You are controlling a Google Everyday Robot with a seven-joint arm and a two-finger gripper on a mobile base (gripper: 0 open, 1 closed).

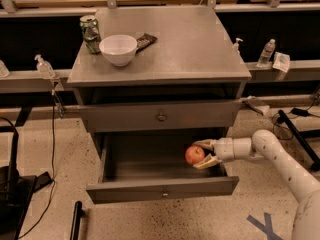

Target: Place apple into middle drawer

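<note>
So the apple (194, 155) is inside the open middle drawer (142, 161), over on the right-hand side near the right wall and roughly midway front to back. The gripper (198, 155) comes in sideways from the right on the white arm (280, 156), and the jaws are clamped on the apple, one finger (204, 144) over the top and the other under the bottom. Can't tell if the apple sits on the drawer floor or hangs just above it.

As for which way it points: it's basically round, so there's no real long axis, and I can't make out the stem from this angle.

The drawer is pulled well out, with its front and knob (164, 194) facing the camera. The upper drawer (125, 118) above it is closed. Up on the bench (190, 49) there's a white bowl (118, 49), a green can (90, 33) just behind it to the left, and a dark flat thing (145, 40) right beside the bowl.
</note>
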